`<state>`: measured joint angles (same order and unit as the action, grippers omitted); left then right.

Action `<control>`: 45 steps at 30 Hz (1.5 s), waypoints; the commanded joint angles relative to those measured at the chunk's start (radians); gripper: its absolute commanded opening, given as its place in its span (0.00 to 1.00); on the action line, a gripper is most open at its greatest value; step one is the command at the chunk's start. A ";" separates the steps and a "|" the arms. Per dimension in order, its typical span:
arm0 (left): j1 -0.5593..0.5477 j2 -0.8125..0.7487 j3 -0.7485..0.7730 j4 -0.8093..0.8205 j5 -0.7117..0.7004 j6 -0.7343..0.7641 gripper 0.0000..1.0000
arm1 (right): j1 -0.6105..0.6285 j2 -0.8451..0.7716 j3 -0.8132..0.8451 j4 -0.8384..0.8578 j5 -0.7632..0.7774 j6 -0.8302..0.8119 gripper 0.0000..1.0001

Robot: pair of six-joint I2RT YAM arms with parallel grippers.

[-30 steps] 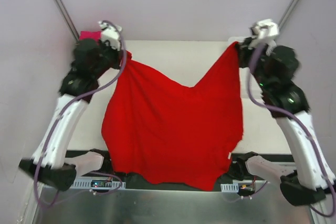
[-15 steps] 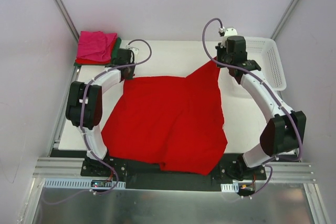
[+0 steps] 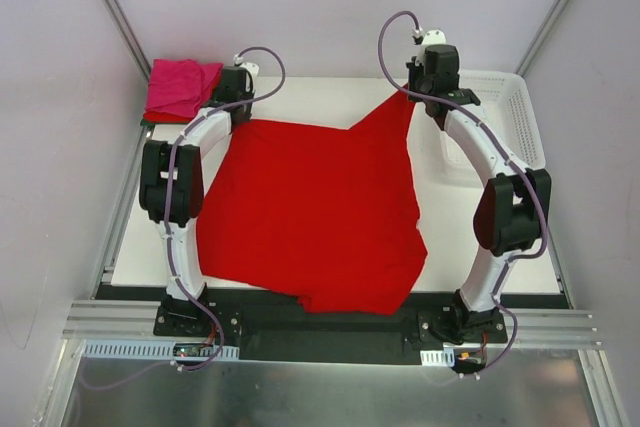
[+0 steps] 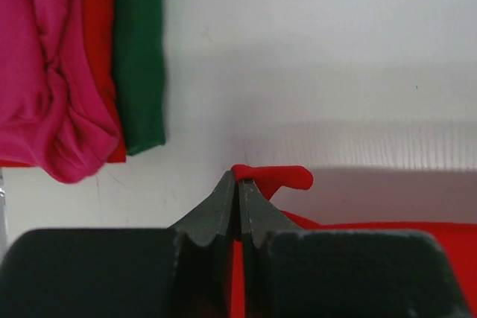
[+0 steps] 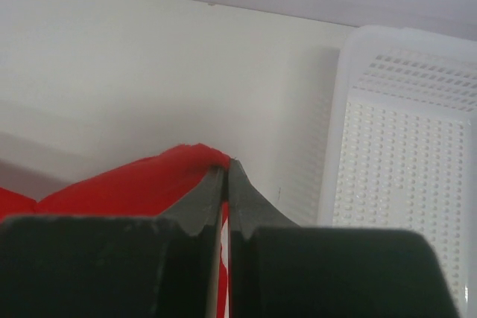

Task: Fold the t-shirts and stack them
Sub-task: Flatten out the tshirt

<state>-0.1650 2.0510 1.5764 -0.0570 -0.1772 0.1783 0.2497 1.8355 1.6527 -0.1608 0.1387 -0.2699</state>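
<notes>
Cloth from the top view: the red shirt (image 3: 310,207) lies spread over the table (image 3: 330,97), its near hem reaching past the front edge. The left gripper (image 3: 240,112) pinches 1 far corner and the right gripper (image 3: 412,95) the other (this corner rises into a peak). A folded stack (image 3: 182,87) sits at the far left corner, and the basket (image 3: 522,117) stands at the far right.

Left wrist: the left gripper (image 4: 238,184) has its 2 fingers pressed together on a small fold of the red shirt (image 4: 279,176), low over the table (image 4: 335,72). Apart from it, on the left, lie a pink shirt (image 4: 45,72), a red one (image 4: 99,50) and a green one (image 4: 138,57), stacked on one another.

Right wrist: the right gripper (image 5: 226,173) is clamped on the red shirt (image 5: 134,184), with the basket (image 5: 406,161) just beside it.
</notes>
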 commanded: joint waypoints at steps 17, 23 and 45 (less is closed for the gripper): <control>-0.027 -0.587 0.286 -0.418 0.343 -0.028 0.00 | -0.015 -0.563 0.170 -0.213 -0.240 0.006 0.01; -0.027 -0.942 0.382 -0.524 0.524 -0.068 0.00 | -0.017 -0.897 0.202 -0.318 -0.295 0.021 0.01; -0.022 -1.195 0.277 -0.434 0.572 -0.068 0.00 | -0.017 -1.046 0.108 -0.224 -0.238 0.029 0.01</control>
<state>-0.1951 0.7086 1.9541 -0.6113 0.4808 0.0689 0.2371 0.6659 1.8076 -0.4850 -0.1680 -0.2325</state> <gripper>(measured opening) 0.007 0.021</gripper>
